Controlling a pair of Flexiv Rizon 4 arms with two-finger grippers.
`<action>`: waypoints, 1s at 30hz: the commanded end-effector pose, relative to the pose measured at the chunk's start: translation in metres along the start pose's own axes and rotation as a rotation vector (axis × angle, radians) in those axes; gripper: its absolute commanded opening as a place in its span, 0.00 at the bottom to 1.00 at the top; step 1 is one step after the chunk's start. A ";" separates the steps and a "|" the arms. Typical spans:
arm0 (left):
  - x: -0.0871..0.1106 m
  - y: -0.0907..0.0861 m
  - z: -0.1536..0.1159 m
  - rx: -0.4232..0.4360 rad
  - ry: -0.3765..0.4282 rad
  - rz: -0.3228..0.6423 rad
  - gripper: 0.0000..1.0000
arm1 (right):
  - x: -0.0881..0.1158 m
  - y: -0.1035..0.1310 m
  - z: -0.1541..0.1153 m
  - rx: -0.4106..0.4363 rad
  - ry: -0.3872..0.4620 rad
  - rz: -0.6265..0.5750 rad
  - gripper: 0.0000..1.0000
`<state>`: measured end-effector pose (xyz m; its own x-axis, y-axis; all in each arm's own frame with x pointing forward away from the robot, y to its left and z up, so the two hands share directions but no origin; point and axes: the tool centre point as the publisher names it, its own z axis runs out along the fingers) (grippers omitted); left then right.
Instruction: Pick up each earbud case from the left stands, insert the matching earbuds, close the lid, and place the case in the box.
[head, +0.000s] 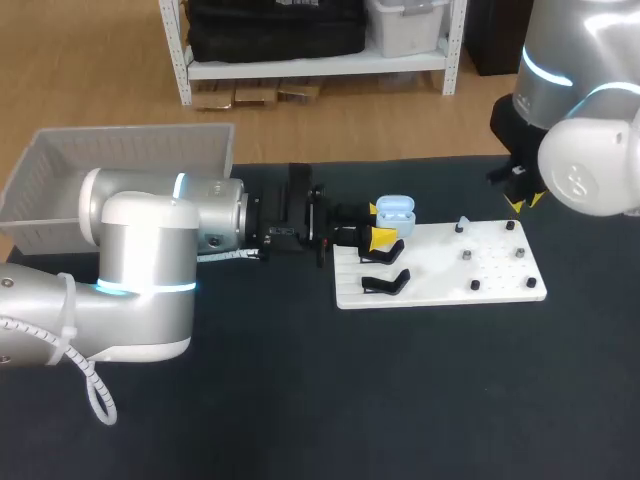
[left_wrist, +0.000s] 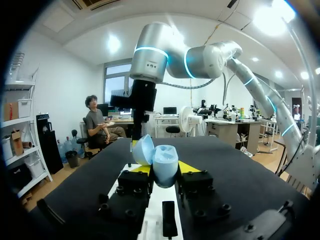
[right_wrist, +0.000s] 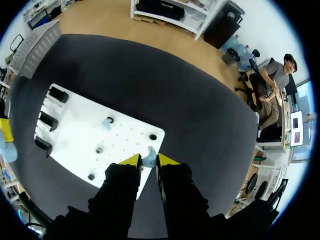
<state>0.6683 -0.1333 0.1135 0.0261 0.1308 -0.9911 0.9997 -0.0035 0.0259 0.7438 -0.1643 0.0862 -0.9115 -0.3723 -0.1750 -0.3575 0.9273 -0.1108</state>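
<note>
The left end effector grips the open light-blue earbud case near the white board. The right end effector pinches a tiny pale-blue earbud; it could slip out.

The left hand clasps an open light-blue earbud case between its fingers.

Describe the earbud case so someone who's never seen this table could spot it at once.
Find the white board in the middle of the dark table; black stands sit at its left end. There the left gripper clamps the earbud case between yellow tips: the one pale blue, rounded thing with its lid flipped open.
</note>
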 end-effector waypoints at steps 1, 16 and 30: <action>0.001 0.000 0.000 -0.003 -0.004 0.003 0.00 | 0.024 0.020 -0.046 0.011 0.006 0.025 0.00; 0.001 0.000 0.000 -0.003 -0.004 0.003 0.00 | 0.053 0.102 -0.112 -0.028 0.061 0.148 0.00; 0.001 0.000 0.000 -0.003 -0.004 0.003 0.00 | 0.054 0.113 -0.114 -0.057 0.035 0.179 0.00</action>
<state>0.6683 -0.1333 0.1136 0.0261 0.1308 -0.9911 0.9997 -0.0035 0.0258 0.6336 -0.0743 0.1754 -0.9686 -0.2025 -0.1442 -0.2010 0.9793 -0.0248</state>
